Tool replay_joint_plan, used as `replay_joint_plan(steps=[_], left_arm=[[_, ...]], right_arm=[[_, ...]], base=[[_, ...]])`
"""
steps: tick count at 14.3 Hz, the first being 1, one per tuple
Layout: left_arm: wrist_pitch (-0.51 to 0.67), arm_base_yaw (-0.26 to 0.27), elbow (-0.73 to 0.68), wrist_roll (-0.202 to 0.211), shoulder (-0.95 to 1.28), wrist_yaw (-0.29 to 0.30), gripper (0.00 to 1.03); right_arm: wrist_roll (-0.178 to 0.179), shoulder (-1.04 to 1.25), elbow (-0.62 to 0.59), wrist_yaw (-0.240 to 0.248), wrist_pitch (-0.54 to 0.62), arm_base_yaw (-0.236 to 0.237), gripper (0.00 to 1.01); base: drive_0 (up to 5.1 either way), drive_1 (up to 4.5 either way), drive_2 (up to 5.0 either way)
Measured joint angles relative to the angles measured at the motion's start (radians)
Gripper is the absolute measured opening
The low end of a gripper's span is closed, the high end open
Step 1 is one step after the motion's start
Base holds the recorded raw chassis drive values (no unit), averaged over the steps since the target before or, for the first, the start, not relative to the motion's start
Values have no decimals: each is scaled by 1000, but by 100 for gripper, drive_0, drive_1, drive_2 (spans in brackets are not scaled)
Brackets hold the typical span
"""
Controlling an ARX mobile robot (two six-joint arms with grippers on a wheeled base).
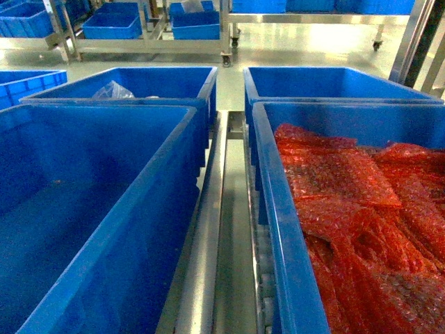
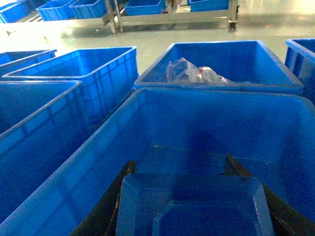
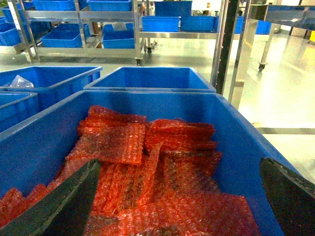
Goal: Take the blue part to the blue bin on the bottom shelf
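Pale glossy floor [image 1: 306,49] with steel racks [image 1: 149,45] of blue totes at the back. The blue bin [image 1: 90,209] is the near-left tote with a bare bottom. In the left wrist view the left gripper [image 2: 179,163] hangs above it. Its dark fingers [image 2: 106,211] press both sides of the blue part [image 2: 197,206], which is held over the bin's inside, not resting in it. Behind the blue bin is a tote [image 1: 160,78] holding a clear plastic bag [image 1: 113,90]. Right of the bin runs a steel roller rail [image 1: 226,229]. Past the rail is a like tote [image 1: 285,229] full of red bubble-wrap packets [image 1: 361,209]. The right gripper [image 3: 179,164] is above those packets, jaws spread wide, holding nothing.
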Motion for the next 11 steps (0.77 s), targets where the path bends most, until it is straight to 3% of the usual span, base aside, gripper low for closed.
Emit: replay_joint_plan(steps=[1,2,6,7,9,11], left_arm=[[74,46,31,-23,154,32,43],[54,51,29,-50,168,53,49],[73,26,30,-49,116,56,97],[84,29,29,-44,120,63,99],[302,86,-56,-24,101,265,82],[320,120,-128,-19,35,366,64]], right_arm=[[0,0,0,0,0,0,98],[0,0,0,0,0,0,98],[0,0,0,0,0,0,98],[0,0,0,0,0,0,98],[0,0,0,0,0,0,98],[0,0,0,0,0,0,98]], base=[[0,0,0],[0,0,0],[0,0,0],[0,0,0],[0,0,0],[0,0,0]])
